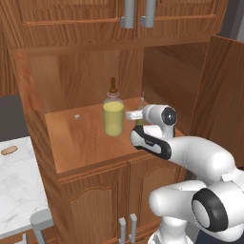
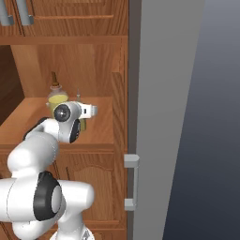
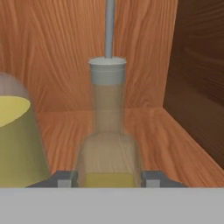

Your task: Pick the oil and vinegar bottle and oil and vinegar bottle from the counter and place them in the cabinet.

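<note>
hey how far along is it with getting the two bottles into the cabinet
Done: the squat clear bottle of pale yellow liquid stands on the reddish-brown wooden cabinet's shelf. In hand: the gripper is shut on the slim bottle with the thin grey spout, low over the same shelf beside the first. Left: set it down, release and back out.

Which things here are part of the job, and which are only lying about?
Job: round yellow bottle; slim bottle, clamped by the gripper; cabinet shelf.
Lying about: small pale object on shelf; brown item on marble counter.
</note>
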Robot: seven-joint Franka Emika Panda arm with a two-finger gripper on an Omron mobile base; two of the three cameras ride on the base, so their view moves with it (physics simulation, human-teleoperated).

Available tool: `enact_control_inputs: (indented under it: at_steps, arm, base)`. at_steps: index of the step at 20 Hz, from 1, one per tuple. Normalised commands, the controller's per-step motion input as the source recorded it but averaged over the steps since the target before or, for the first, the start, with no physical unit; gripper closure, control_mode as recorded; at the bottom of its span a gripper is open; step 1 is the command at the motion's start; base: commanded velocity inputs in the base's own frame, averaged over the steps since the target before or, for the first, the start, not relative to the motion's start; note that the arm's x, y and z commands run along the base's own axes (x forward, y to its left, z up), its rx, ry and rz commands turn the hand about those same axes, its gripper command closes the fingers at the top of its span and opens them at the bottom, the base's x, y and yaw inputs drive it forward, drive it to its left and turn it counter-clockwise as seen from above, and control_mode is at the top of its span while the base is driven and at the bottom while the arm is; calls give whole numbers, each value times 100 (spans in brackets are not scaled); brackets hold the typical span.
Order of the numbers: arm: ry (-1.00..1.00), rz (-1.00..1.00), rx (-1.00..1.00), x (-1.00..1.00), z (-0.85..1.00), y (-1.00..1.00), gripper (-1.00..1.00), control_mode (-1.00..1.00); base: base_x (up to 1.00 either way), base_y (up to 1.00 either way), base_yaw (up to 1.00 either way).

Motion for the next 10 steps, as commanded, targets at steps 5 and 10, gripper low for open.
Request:
enact_control_inputs:
  at_steps: [5, 10]
  arm:
    - [-1, 0, 0, -8, 0, -1, -100, -100]
    - [-1, 0, 0, -25, 0, -3, -100, -100]
  base:
    - [0, 0, 0]
    - [0, 0, 0]
